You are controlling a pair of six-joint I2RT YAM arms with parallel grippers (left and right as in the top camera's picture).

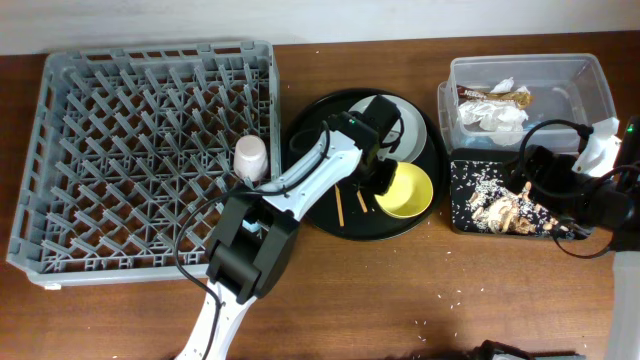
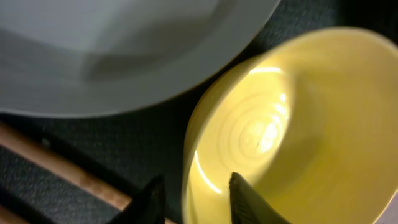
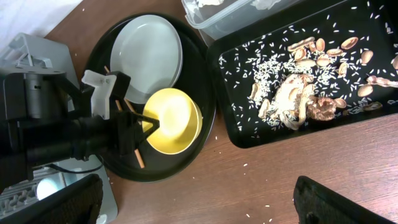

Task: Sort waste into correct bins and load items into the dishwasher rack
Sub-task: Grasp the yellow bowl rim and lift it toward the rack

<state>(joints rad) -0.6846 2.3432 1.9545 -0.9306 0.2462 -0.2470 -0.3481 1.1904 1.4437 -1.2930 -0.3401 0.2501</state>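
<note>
Left hand (image 2: 196, 183): open a moderate width, straddling the rim of the yellow bowl (image 2: 298, 112). One finger is outside the wall and one inside, with a gap visible on both sides, so it has no grip.
Bowl sits upright on the round black tray (image 3: 198, 68), just beside the grey-green plate (image 2: 93, 50). Chopsticks (image 1: 340, 207) lie on the same tray, next to the bowl.
Right hand (image 3: 196, 186): spread wide, holding nothing, above the surface (image 1: 480, 290) near the shallow black tray (image 3: 233, 118).
That tray holds the food scraps (image 3: 295, 93) and scattered rice (image 3: 270, 65).
Clear tub (image 1: 590, 85) holds the crumpled napkins (image 1: 495, 113) and the brown-gold wrapper (image 1: 512, 97).
Pink cup (image 1: 250, 155) is in the rack (image 1: 100, 150), near its right edge.
</note>
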